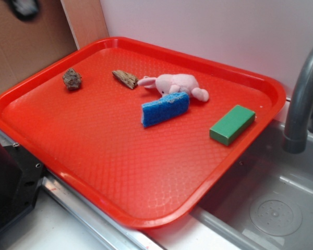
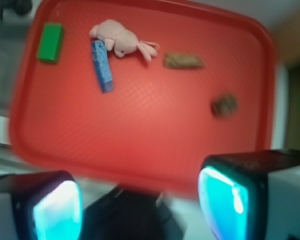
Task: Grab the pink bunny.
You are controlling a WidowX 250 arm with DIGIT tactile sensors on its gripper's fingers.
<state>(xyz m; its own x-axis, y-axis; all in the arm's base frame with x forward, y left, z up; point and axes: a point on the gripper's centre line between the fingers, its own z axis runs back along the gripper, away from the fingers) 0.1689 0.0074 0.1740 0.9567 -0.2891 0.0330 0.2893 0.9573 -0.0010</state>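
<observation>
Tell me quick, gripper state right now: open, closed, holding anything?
Gripper: open, jaws spread wide and empty, well short of the pink bunny on the red tray.

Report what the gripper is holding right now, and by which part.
Nothing is held. The gripper is open and empty in the wrist view, above the tray's near edge; the pink bunny lies untouched beside the blue sponge.

exterior view oblique above red tray (image 1: 120,156), wrist view overhead, opposite side
</observation>
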